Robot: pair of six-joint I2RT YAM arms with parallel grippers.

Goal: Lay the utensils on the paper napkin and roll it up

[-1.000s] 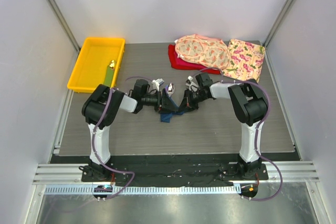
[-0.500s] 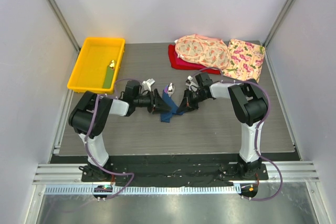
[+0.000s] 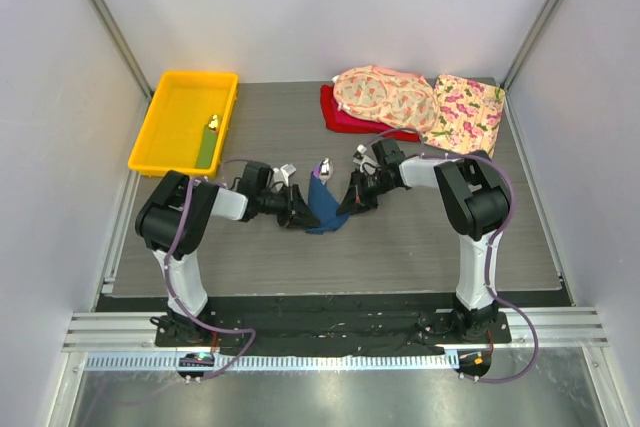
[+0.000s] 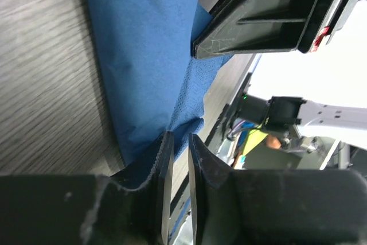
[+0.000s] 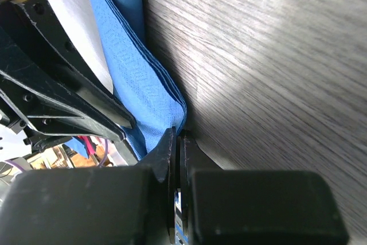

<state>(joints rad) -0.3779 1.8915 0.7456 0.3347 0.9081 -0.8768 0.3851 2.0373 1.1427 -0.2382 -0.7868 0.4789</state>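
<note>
Sitting bunched on the surface [image 3: 420, 237] between your two arms, the paper napkin [image 3: 322, 209] runs its long axis roughly away from the bases, so each tool meets it side-on. Your left tool [image 3: 296, 209] lies just left of the napkin and your right tool [image 3: 351, 199] just right of it, both about equally near. The right tool is clenched on the napkin's folded edge. The left tool's jaws stand a narrow slit apart against the napkin's corner; whether paper is caught there cannot be told
</note>
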